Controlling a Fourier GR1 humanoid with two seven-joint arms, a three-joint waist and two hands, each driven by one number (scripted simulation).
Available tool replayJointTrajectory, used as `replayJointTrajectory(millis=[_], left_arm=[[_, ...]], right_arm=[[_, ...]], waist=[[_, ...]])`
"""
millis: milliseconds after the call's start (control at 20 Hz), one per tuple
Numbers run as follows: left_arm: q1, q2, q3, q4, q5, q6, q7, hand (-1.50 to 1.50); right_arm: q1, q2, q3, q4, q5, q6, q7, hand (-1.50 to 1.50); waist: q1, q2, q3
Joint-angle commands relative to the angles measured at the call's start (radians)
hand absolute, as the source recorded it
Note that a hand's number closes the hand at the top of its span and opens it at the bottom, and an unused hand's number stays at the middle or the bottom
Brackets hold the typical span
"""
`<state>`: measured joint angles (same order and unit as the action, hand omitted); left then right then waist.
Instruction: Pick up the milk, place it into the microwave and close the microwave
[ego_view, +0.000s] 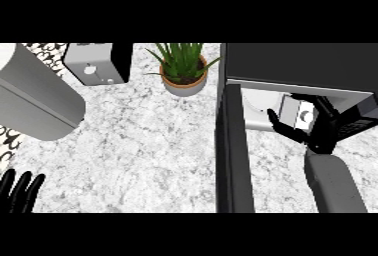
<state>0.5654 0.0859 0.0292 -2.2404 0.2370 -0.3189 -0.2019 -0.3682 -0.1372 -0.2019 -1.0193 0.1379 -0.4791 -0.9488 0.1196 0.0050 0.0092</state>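
The milk carton (296, 112), white and grey, is held at the mouth of the open microwave (295, 67), just inside its white cavity. My right hand (319, 129) is curled round the carton, thumb on its left side and fingers on the right. The microwave's dark door (234, 150) stands swung open toward me, left of my right forearm. My left hand (20, 191) rests open at the lower left edge, fingers up.
A potted plant (183, 67) stands just left of the microwave at the back. A toaster (96, 62) sits at the back left, and a large grey rounded object (33, 100) lies at the far left. Marble counter (140, 150) stretches between.
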Motion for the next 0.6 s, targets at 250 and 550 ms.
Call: replayJointTrajectory(millis=[250, 550], left_arm=[[-0.032, 0.013, -0.028, 0.013, -0.038, -0.007, 0.018, -1.50], [-0.078, 0.009, -0.052, 0.025, -0.059, -0.003, 0.023, -1.50]], right_arm=[[-0.152, -0.023, -0.030, 0.170, 0.122, -0.157, 0.168, -1.50], [-0.171, 0.017, 0.007, 0.225, 0.104, -0.029, 0.244, -1.50]], waist=[[0.091, 0.060, -0.010], [0.099, 0.061, -0.009]])
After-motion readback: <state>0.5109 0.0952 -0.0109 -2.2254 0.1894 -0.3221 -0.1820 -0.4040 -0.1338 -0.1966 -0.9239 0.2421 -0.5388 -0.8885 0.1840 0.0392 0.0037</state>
